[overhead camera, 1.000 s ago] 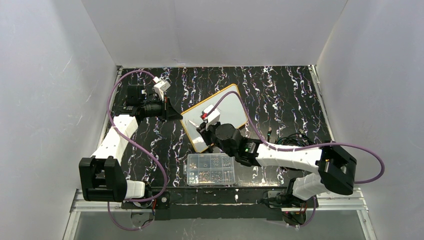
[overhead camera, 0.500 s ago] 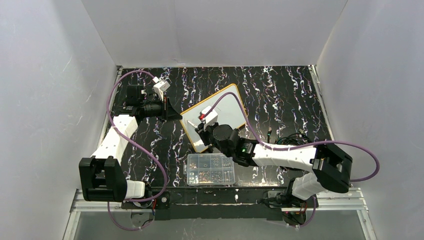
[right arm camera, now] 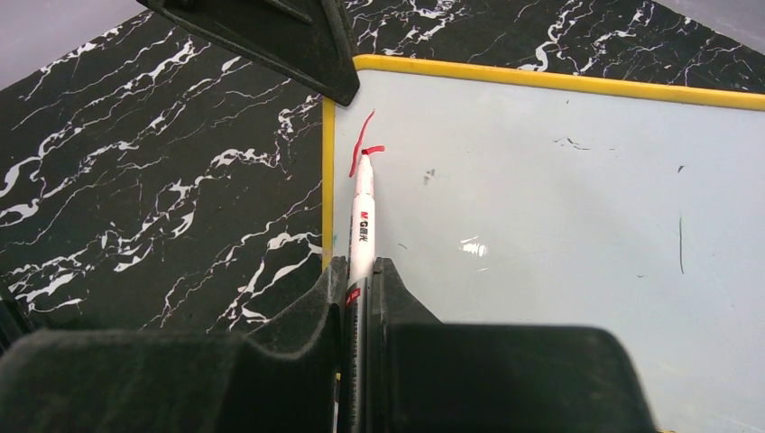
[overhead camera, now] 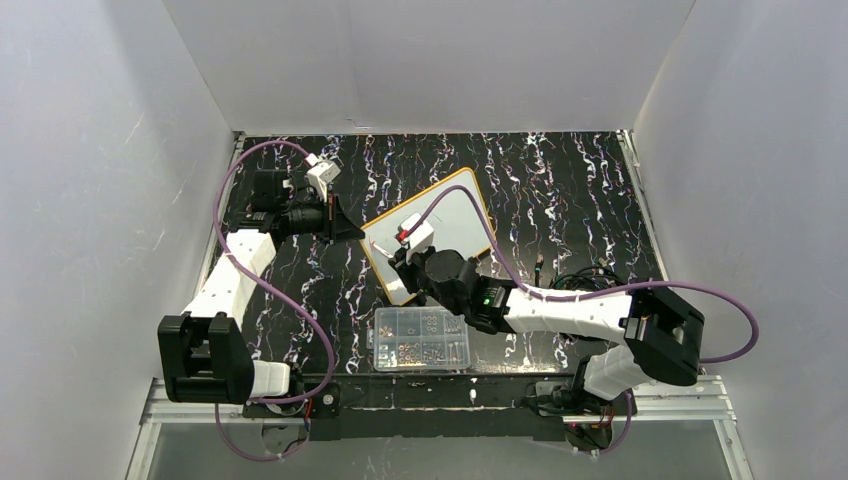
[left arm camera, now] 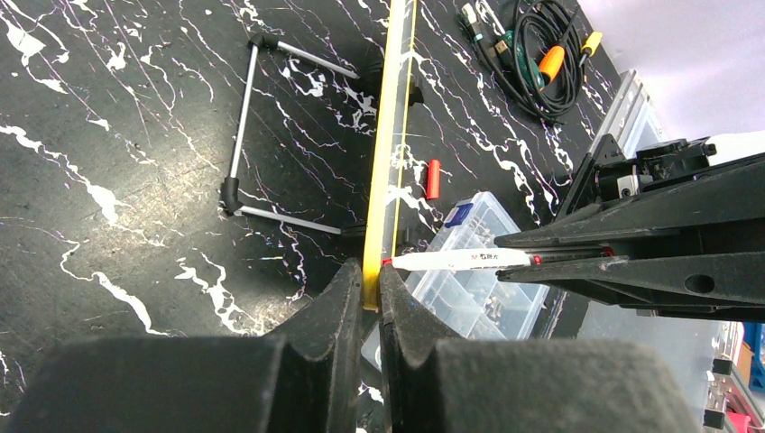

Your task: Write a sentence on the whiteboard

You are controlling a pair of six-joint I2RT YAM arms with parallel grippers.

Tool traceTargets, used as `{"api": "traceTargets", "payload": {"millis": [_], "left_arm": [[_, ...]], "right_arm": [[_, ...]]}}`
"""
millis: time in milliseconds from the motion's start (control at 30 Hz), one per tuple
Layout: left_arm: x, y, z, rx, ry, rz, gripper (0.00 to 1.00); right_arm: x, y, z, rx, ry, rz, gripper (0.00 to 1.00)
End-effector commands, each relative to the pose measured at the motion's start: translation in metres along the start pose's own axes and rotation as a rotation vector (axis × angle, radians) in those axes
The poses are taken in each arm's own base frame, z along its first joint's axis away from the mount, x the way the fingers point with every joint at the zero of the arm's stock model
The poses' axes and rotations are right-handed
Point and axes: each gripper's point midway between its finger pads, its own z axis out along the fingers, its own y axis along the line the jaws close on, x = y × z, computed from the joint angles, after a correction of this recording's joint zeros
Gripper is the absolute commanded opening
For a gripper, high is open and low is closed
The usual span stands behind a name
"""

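Above marbled table (overhead camera: pixel 560 190), right arm (overhead camera: pixel 570 310) overhangs whiteboard (overhead camera: pixel 455 215).

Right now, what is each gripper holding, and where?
Left gripper: yellow-rimmed white rectangular whiteboard, by its edge near a corner. Right gripper: white red-tipped marker, by its barrel.

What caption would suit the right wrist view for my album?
Right end effector grips a white marker, its tip at a short red stroke near the whiteboard's yellow-rimmed corner.
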Motion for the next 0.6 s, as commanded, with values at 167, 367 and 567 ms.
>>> {"api": "traceTargets", "payload": {"millis": [167,367,567], "left_arm": [[-0.002,-0.015,-0.007,0.022,-0.013,0.029,0.00],[-0.002,-0.014,-0.007,0.023,-0.012,0.028,0.00],[-0.002,-0.014,-0.007,0.021,-0.011,0.028,0.00]], "right_arm": [[-0.010,-0.013,-0.004,0.077,-0.030,0.011,0.01],[-0.011,-0.019,-0.009,0.099,-0.032,0.011,0.01],[-0.011,-0.016,-0.009,0.083,-0.033,0.015,0.01]]}}
